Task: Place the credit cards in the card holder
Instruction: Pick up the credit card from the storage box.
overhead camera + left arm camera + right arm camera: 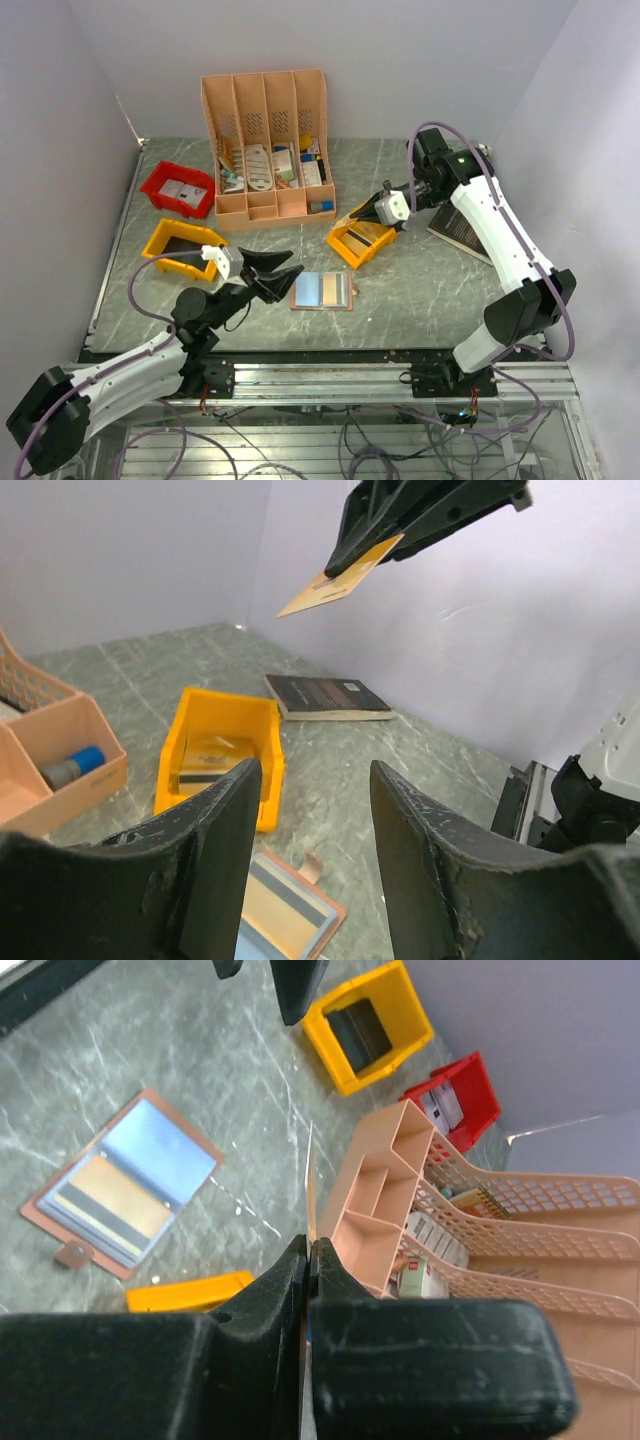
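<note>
Marbled grey-green worktop [430, 285] under me, pale walls on three sides. My right fingers [308, 1258] are pressed together on one tan credit card [338, 583], pinched by its edge and held in the air above the yellow bin [360, 242] at mid-worktop. My left fingers [294, 268] stand apart with nothing between them, hovering just left of the card holder [323, 290], which lies open and flat towards the near edge. One of its pockets shows a striped card [108, 1208], so I judge one card is already in; the bluish pocket beside it looks free. The credit card I hold has yet to go in, and the yellow bin seems to hold at least one more. My right arm rises from the near right, elbow high, and reaches far and leftward, its wrist just beside the black book [452, 235]. My left arm lies low, stretched out from the near left corner, wrist aimed at the card holder
</note>
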Controlling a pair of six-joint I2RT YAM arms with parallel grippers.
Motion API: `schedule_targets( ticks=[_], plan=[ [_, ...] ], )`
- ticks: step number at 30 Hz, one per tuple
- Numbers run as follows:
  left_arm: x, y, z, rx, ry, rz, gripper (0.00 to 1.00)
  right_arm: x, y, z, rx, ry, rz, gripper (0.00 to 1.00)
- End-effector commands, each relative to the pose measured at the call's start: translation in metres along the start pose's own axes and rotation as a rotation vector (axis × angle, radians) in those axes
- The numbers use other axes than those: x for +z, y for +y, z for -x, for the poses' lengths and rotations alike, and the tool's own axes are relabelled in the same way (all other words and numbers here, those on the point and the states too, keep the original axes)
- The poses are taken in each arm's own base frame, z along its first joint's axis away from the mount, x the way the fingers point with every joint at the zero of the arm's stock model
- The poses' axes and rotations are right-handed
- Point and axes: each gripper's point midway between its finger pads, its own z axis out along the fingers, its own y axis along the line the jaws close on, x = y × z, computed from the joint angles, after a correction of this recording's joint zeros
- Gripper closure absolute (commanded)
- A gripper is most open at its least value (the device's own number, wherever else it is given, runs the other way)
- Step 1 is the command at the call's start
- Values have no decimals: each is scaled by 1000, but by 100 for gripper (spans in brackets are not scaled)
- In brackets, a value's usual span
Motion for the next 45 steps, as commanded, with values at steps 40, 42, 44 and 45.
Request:
schedule_targets(
  ticks=[40, 42, 44, 45],
  plan=[
    [26, 20, 36, -871, -97, 283, 37, 21, -32, -25, 2407, -586, -1, 100],
    [27, 23, 40, -899, -118, 302, 37, 21, -30, -25, 2403, -584, -1, 100],
    [28, 25, 40, -922, -126, 315, 37, 21, -29, -23, 2370, -584, 3, 100],
    [29, 25, 40, -929, -126, 314, 37, 21, -29, -22, 2340, -584, 9, 100]
  ],
)
